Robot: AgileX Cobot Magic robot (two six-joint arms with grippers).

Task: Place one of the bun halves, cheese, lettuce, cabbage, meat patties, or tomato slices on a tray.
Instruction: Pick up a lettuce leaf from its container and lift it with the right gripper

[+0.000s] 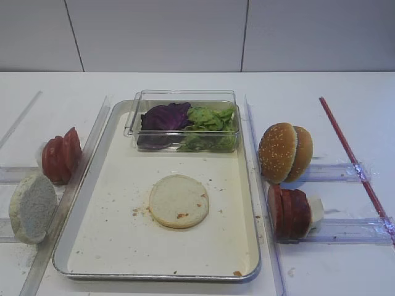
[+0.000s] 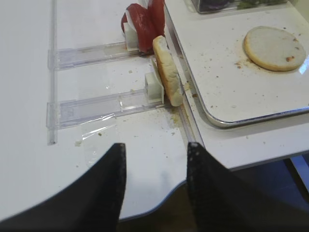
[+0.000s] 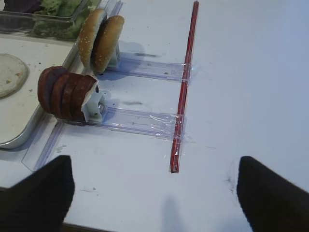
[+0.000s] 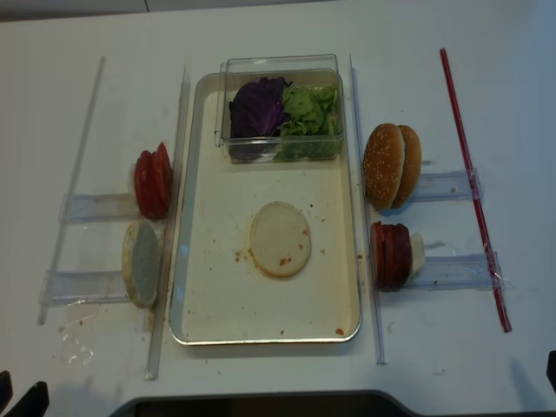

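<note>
Right wrist view — right end effector [image 3: 154,193] spread wide, empty, near the meat patties [image 3: 65,94].

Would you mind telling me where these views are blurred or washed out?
Right wrist view: the black open right gripper looms soft and out of focus, and the white table is washed out. Left wrist view: the left gripper is equally blurred. Both high views look evenly lit and sharp.

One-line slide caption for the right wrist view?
Open right end effector hovers over the table near upright meat patties and sesame bun halves beside the tray.
</note>
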